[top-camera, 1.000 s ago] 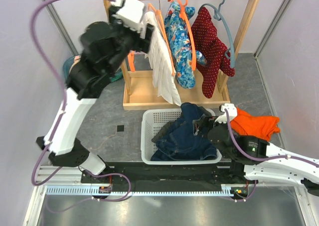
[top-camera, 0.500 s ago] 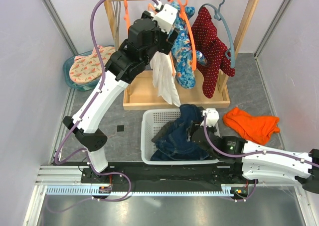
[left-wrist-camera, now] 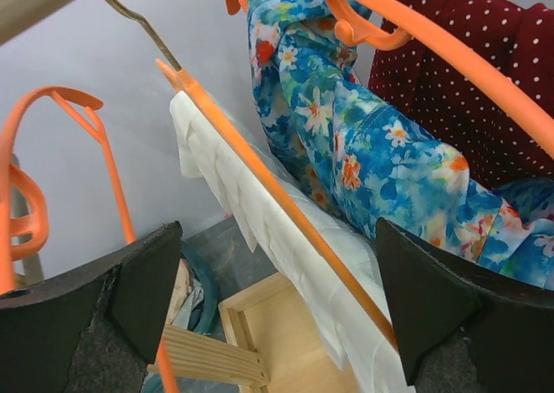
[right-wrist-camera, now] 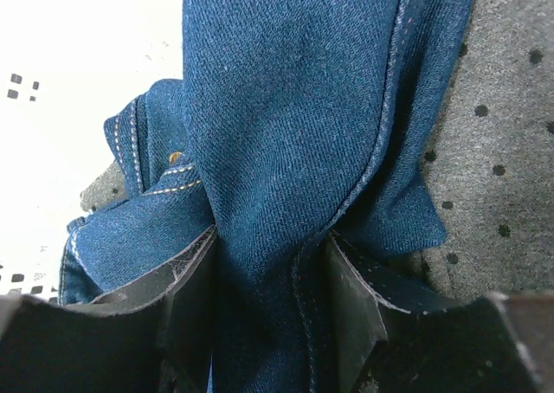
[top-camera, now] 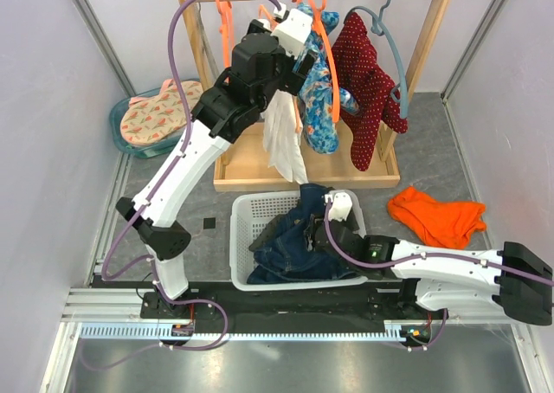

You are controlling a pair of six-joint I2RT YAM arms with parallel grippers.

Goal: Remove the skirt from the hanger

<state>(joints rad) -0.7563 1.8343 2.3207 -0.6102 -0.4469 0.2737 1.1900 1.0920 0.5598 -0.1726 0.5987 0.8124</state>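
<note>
I see the skirt (top-camera: 290, 241) heaped inside the white basket (top-camera: 240, 237), one fold spilling over the basket's far rim. My right gripper (right-wrist-camera: 270, 276) has its jaws pinched onto that denim. Beyond the basket, my left gripper (left-wrist-camera: 277, 280) gapes wide around an orange hanger (left-wrist-camera: 260, 177) carrying white cloth (left-wrist-camera: 251, 224), gripping nothing.

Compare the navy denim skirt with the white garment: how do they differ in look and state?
The skirt is dark blue denim; the white garment is pale and thin. The skirt lies crumpled in the basket; the white garment hangs on an orange hanger. The right end effector pinches a fold of the skirt; the left end effector stands open near the white garment, holding nothing.
</note>
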